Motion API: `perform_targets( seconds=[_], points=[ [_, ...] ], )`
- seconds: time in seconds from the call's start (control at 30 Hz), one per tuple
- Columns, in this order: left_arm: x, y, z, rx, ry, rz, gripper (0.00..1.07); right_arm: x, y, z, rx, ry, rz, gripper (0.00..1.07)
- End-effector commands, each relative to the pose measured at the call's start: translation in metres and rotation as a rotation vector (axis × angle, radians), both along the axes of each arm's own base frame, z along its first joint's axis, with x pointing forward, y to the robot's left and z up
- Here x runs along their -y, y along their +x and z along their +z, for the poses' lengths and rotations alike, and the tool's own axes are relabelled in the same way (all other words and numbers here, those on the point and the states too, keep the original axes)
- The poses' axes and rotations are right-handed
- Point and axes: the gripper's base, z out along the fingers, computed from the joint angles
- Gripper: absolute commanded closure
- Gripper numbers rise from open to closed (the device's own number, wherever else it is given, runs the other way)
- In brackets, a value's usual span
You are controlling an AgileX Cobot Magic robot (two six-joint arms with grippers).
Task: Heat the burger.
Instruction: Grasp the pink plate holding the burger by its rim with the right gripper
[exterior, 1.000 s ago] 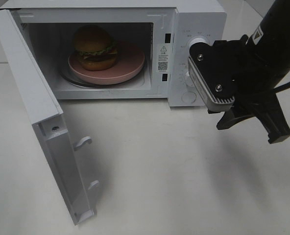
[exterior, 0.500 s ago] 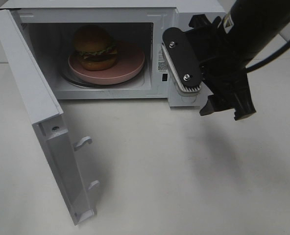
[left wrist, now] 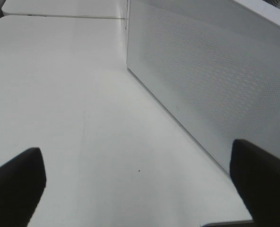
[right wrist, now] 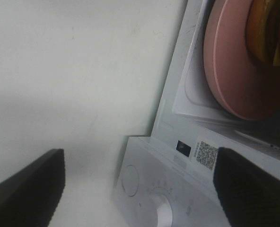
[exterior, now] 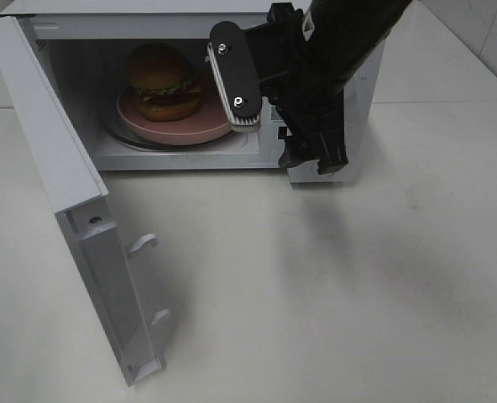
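So the round glossy golden-brown burger [exterior: 163,82], with green lettuce and a dark patty, is inside the white microwave oven [exterior: 131,7]. It sits on a round pink plate [exterior: 225,116], toward the left of the cavity, and the plate is on the clear glass turntable [exterior: 118,137]. The microwave's white door [exterior: 60,159] is swung wide open on the left.

The right gripper [right wrist: 139,189] is up in front of the microwave, around the right edge of the opening, blocking most of the control panel. Its jaws are spread wide and there's nothing between them. One grey ribbed pad [exterior: 234,80] shows against the cavity. Its wrist view catches the plate rim, a QR sticker [right wrist: 207,155] and a white dial [right wrist: 161,213].

The left gripper [left wrist: 137,189] is spread wide too, with nothing in it. It's over the white table [left wrist: 59,94], beside a white perforated panel [left wrist: 211,85] of the microwave. Can't tell if that's the door or a side wall.
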Motion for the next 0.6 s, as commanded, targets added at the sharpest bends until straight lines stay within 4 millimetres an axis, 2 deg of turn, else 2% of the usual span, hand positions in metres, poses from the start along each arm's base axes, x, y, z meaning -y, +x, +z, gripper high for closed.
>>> perform_targets(
  seconds=[0.03,0.43,0.6],
  points=[
    [0.0,-0.002,0.0,0.026,-0.007,-0.001,0.09,-0.016,0.006,-0.003,0.037,0.049,0.013,0.19],
    [0.0,-0.002,0.0,0.026,-0.007,-0.001,0.09,-0.039,0.025,-0.014,0.108,0.089,0.058,0.2],
    [0.0,-0.002,0.0,0.026,-0.007,-0.001,0.09,-0.052,0.04,-0.026,0.107,0.094,0.058,0.21]
  ],
)
